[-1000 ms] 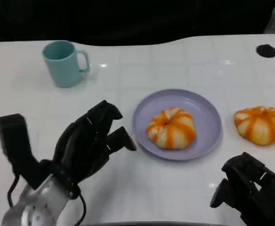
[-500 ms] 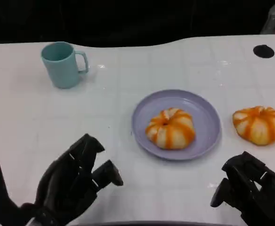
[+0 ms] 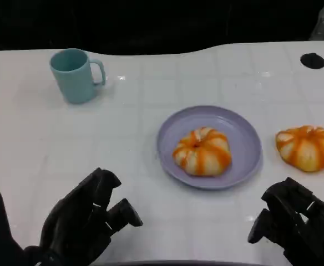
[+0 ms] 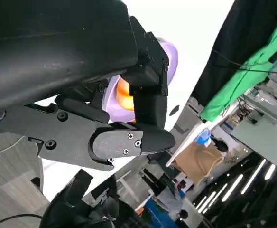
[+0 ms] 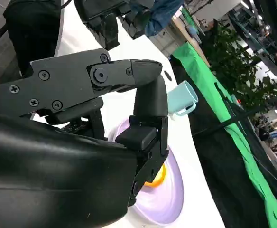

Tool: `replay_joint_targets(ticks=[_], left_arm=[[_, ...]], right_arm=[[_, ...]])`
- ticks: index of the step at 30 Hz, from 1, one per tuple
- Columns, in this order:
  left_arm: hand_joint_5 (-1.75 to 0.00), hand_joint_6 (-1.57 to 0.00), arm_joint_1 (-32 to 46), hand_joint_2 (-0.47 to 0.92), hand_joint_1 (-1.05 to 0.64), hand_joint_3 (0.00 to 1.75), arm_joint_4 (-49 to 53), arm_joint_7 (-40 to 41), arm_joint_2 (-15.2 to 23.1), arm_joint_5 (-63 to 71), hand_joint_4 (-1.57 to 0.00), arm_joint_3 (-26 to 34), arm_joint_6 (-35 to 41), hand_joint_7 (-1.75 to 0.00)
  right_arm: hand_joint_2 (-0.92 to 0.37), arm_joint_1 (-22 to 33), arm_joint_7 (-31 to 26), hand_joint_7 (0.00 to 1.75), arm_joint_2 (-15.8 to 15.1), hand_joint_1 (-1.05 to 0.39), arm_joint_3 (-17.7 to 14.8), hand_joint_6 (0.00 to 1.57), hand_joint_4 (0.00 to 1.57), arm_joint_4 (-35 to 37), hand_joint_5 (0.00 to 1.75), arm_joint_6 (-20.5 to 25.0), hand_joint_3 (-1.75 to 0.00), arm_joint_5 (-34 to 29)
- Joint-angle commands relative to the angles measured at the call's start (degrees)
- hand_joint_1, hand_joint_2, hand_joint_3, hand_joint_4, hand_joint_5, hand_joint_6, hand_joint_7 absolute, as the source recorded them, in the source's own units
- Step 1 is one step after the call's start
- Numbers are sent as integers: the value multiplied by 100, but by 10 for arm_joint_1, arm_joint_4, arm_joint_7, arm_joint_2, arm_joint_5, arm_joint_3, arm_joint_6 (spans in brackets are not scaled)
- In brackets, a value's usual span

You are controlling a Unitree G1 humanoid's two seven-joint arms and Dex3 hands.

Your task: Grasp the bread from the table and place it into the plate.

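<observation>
An orange-striped round bread [image 3: 202, 151] lies in the lilac plate [image 3: 245, 136] at the table's middle. A second bread of the same kind [image 3: 306, 147] sits on the white table just right of the plate. My left hand [image 3: 87, 219] hovers low at the near left, well back from the plate, fingers apart and holding nothing. Near the front right edge my right hand [image 3: 295, 227] stays empty, in front of the second bread. In the left wrist view the plate [image 4: 169, 61] and bread [image 4: 124, 92] show past the fingers [image 4: 148, 109]. The right wrist view shows the plate [image 5: 171, 194] and bread [image 5: 158, 178].
A teal mug [image 3: 76, 75] stands at the far left, also seen as the mug [image 5: 182, 97] in the right wrist view. Two black round marks [image 3: 313, 60] lie near the table's far edge. Bare white table lies between the hands and the plate.
My left hand has pulled back from beside the plate toward the near left edge. The bread in the plate, the second bread and my right hand have stayed put.
</observation>
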Motion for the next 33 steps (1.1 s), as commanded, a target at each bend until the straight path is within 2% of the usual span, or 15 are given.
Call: replay_joint_targets(ticks=[1, 8, 14, 33], left_arm=[[-175, -49, 2, 92, -55, 40, 1, 3, 8, 5, -70, -2, -7, -168], [-175, -53, 5, 92, -58, 35, 21, -11, 12, 25, -71, -16, -35, -164], [-175, -53, 16, 92, -59, 32, 14, -1, 10, 21, -72, -17, -29, -165], [-175, -52, 11, 92, -58, 36, 22, -6, 11, 24, -72, -19, -35, -166]], right_arm=[[-92, -3, 2, 140, -6, -53, -8, 56, 61, -2, 172, -3, -20, 8], [-92, -9, 4, 140, -8, -55, -11, 57, 59, 4, 173, -3, -17, 10], [-92, -7, 6, 141, -12, -54, -10, 56, 59, 3, 174, -8, -21, 5], [-92, -12, 8, 140, -12, -53, -13, 57, 60, 10, 172, -8, -20, 7]])
